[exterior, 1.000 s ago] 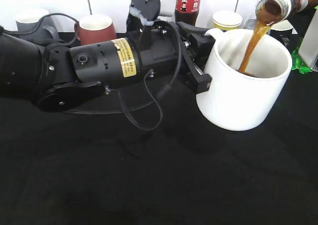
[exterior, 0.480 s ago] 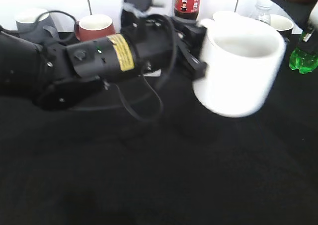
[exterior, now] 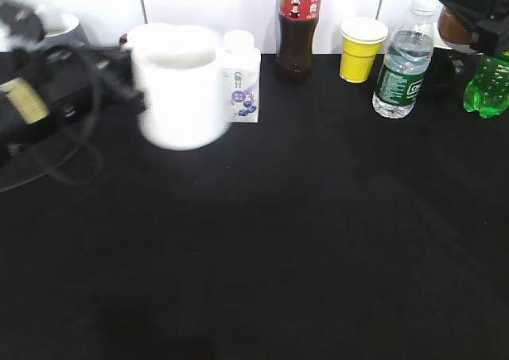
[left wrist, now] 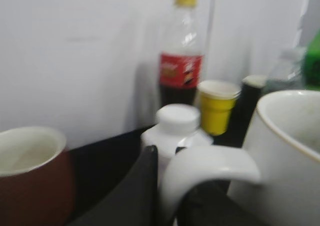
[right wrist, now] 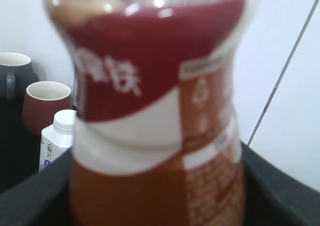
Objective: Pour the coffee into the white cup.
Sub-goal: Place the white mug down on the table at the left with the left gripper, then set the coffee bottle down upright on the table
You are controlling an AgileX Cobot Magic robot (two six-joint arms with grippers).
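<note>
The white cup (exterior: 178, 90) is at the back left, blurred by motion, held upright by its handle (left wrist: 210, 168) in my left gripper (exterior: 119, 78), which is shut on it. In the left wrist view the cup's body (left wrist: 287, 151) fills the right side and one dark finger (left wrist: 142, 186) lies beside the handle. My right gripper (exterior: 469, 14) at the top right is shut on the coffee bottle (right wrist: 155, 111), which fills the right wrist view, upright, red and white label facing me. Only a brown bit of the bottle (exterior: 453, 28) shows in the exterior view.
Along the back stand a small white carton (exterior: 240, 90), a cola bottle (exterior: 297, 26), a yellow paper cup (exterior: 361, 50), a water bottle (exterior: 402, 58) and a green bottle (exterior: 489, 86). A maroon cup (left wrist: 30, 171) and a grey mug (right wrist: 12, 74) stand at the far left.
The pouring has stopped. My left arm has pulled the white cup from the right middle to the back left. The coffee bottle has been tipped back upright and withdrawn to the top right.
</note>
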